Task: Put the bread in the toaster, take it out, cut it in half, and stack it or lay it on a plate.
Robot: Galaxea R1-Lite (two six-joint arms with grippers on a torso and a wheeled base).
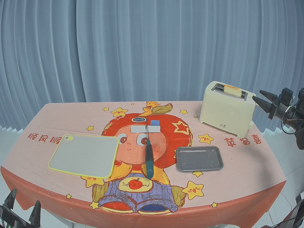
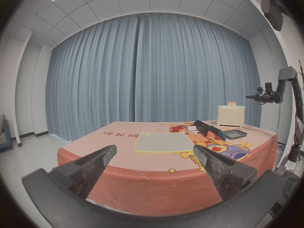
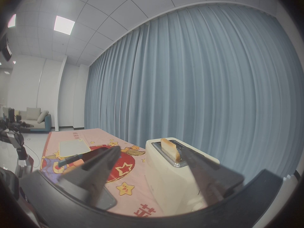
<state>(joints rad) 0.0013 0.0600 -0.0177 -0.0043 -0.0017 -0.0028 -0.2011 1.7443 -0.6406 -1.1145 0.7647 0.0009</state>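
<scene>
Poking from the toaster (image 1: pixel 226 111), bread (image 1: pixel 232 90) looks golden-crusted; left gripper (image 2: pixel 154 149), right gripper (image 1: pixel 257 94) spread.

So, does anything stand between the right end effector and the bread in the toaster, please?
Nothing visible: the open right end effector hangs beside the cream toaster, whose golden toasted bread slice sticks up uncovered.

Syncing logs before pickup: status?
Left gripper open, empty. Right gripper open, beside toaster. Bread upright in its slot. Knife mid-table, off the path.
</scene>
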